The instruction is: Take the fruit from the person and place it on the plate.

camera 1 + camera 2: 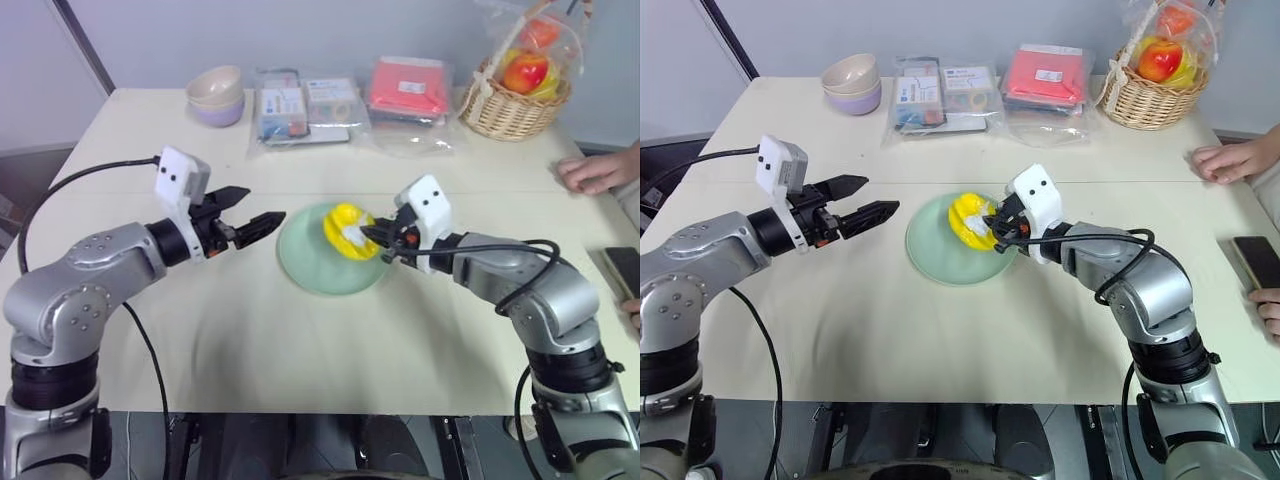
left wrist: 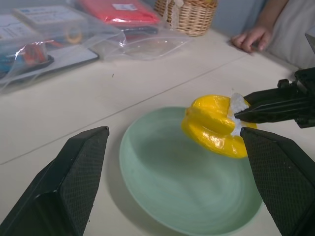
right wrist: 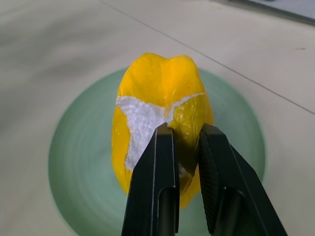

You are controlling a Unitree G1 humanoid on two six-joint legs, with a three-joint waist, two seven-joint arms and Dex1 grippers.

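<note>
while the right gripper [image 3: 184, 135] is pinching the fruit [image 1: 345, 230] at its torn white foam patch over the plate [image 1: 310, 262], it is looking light, glossy and crushable, so a lobe ridge is seeming the safer hold; the left gripper [image 1: 255, 215] is hanging spread beside the plate.

We cannot read any text here. We see small white labels on the red packet [image 1: 408, 88] and printed cards inside the clear plastic bags [image 1: 300, 105] at the far side of the table [image 1: 300, 350], but their letters are too small to make out.
</note>
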